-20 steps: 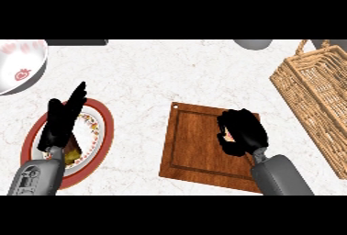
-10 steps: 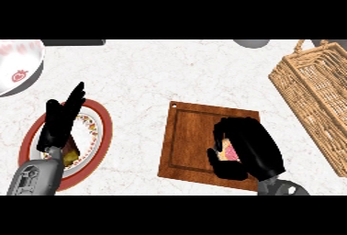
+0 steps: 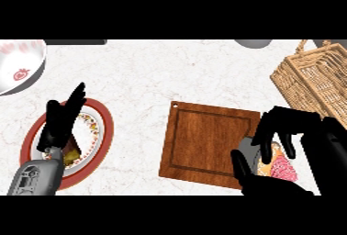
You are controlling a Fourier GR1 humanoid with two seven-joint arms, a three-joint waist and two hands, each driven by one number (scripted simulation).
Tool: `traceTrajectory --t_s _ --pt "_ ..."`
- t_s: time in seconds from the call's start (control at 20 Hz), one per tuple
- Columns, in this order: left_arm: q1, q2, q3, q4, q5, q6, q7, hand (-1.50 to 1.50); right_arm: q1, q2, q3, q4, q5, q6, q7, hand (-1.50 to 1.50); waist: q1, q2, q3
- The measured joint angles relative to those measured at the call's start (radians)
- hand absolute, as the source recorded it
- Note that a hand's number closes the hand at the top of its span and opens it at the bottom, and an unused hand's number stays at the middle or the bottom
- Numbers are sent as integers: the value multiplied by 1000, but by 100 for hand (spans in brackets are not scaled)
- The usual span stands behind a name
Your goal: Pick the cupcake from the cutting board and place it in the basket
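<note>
The cupcake (image 3: 279, 166), pink-topped with a pale wrapper, sits in my right hand (image 3: 298, 137) at the lower right, over the right edge of the wooden cutting board (image 3: 203, 140). Fingers curl over it from above and the thumb closes in from the left, so only part of it shows. The wicker basket (image 3: 315, 75) stands at the upper right, beyond the hand. My left hand (image 3: 62, 120) rests open, fingers up, over the red-rimmed plate (image 3: 102, 133) at the left.
A white bowl (image 3: 20, 64) with a strawberry print sits at the upper left corner. A grey object (image 3: 254, 43) shows at the top edge, and a dark strip (image 3: 75, 42) lies along the top left. The plate holds some food (image 3: 71, 153).
My right hand has drawn back toward the lower right with the cupcake held in it, appearing larger now. The left hand has stayed in place.
</note>
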Motion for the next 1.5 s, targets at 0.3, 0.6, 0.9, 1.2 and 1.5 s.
traceTrajectory --t_s 0.3,0.6,0.9,1.2,1.5 --pt "-27 1 -3 3 -9 3 17 0 -286 -11 -192 -11 -142 80 214 150 2 0 0" --pt "-11 -5 -11 -27 -6 -2 33 0 -534 -137 -365 134 -230 91 259 150 7 0 0" --pt "10 2 -6 -35 -1 -11 14 0 -591 -362 -400 291 -180 184 198 150 9 4 0" --pt "-9 -6 -10 -31 -7 -5 28 0 -572 -562 -441 469 -130 268 94 150 12 8 1" --pt "-16 -11 -8 -18 -6 -5 13 0 -504 -734 -502 674 -68 223 -130 150 17 10 2"
